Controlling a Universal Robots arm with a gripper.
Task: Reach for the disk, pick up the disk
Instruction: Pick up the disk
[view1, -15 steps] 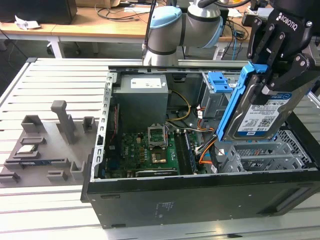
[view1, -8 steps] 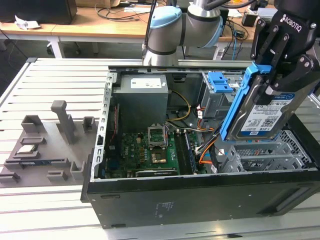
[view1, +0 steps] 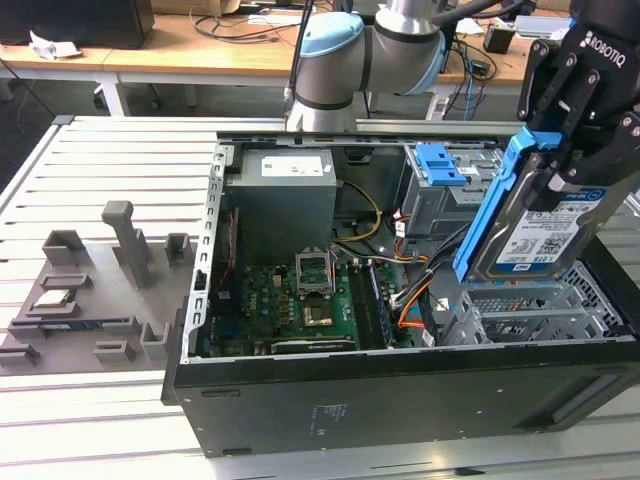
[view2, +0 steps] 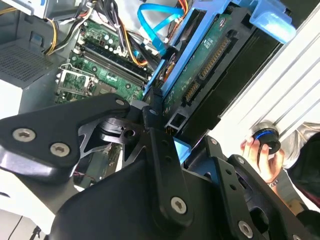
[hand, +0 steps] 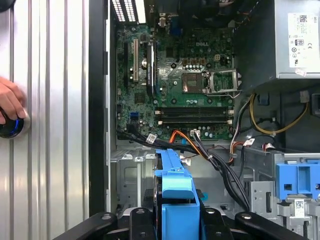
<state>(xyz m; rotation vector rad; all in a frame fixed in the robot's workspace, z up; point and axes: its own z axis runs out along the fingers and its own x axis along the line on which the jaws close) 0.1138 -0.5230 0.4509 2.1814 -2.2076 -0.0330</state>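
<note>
One gripper (view1: 560, 165) clamps the disk (view1: 530, 225), raised at three o'clock over the open computer case (view1: 400, 400).

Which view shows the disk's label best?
The exterior view: the disk, held tilted above the case by the hand, faces the camera with its label. The second wrist view shows its circuit-board underside; the first wrist view shows its blue bracket edge.
</note>
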